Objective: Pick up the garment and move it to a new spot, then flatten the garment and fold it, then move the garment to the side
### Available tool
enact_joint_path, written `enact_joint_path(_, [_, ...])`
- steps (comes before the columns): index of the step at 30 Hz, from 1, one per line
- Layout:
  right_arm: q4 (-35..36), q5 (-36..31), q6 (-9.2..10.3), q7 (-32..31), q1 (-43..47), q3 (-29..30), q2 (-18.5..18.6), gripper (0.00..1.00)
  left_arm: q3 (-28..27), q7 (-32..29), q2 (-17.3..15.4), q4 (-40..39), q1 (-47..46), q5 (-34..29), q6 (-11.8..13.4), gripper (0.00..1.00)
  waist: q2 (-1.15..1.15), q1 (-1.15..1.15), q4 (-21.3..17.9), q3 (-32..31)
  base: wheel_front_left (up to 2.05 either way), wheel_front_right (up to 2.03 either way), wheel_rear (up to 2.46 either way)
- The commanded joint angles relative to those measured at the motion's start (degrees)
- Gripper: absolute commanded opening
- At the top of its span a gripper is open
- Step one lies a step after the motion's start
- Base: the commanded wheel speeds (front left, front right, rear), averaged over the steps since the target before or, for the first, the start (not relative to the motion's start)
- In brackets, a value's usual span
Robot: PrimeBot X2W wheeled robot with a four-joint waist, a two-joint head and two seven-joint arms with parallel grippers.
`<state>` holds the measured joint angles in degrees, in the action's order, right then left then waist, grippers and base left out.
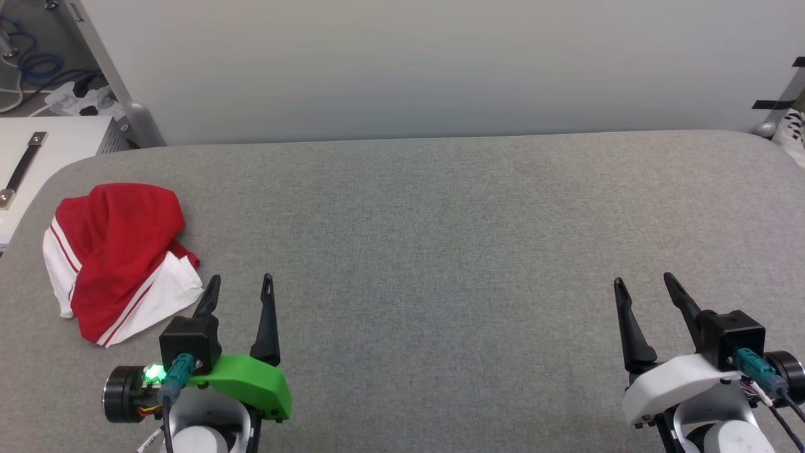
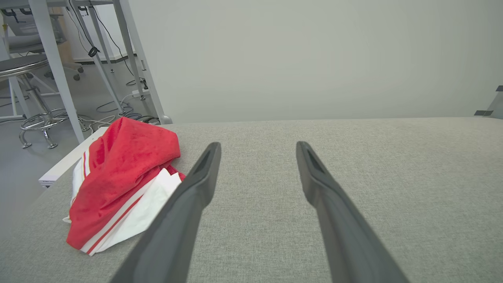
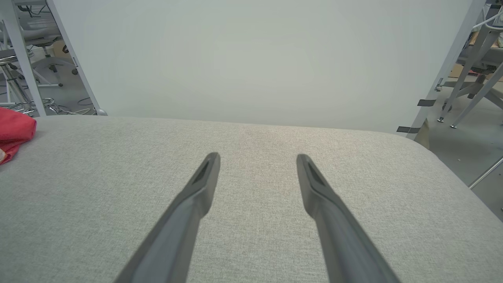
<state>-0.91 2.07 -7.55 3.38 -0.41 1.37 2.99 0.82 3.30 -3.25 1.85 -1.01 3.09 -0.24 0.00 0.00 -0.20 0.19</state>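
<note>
At nine o'clock on the tabletop lies the crumpled garment, beside the left gripper; it and the right gripper gape wide, empty. The left wrist view adds a stool.

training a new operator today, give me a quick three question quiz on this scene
1. True or false: the garment lies spread flat on the table.
2. Fill in: the left gripper and right gripper are both ____.
3. The garment lies nearest: A the left gripper, B the right gripper, C the table's middle.
Key: 1 false, it is bunched up; 2 open; 3 A.
</note>
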Motion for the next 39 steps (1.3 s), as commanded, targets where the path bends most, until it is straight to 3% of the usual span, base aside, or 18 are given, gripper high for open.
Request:
enact_joint_path(1, [-0.1, 0.2, 0.02, 0.7, -0.5, 0.0, 0.0, 1.00, 0.0, 0.7, 0.1, 0.4, 0.1, 0.7, 0.3, 1.00, 0.00, 0.00, 0.0, 0.0, 0.00, 0.00, 0.00])
enact_joint_path(39, [1.6, 2.2, 0.04, 5.2, -0.9, -1.4, -0.1, 1.00, 1.3, 5.2, 0.2, -0.6, 0.5, 3.1, -0.7, 1.00, 0.00, 0.00, 0.3, 0.3, 0.00, 0.00, 0.00])
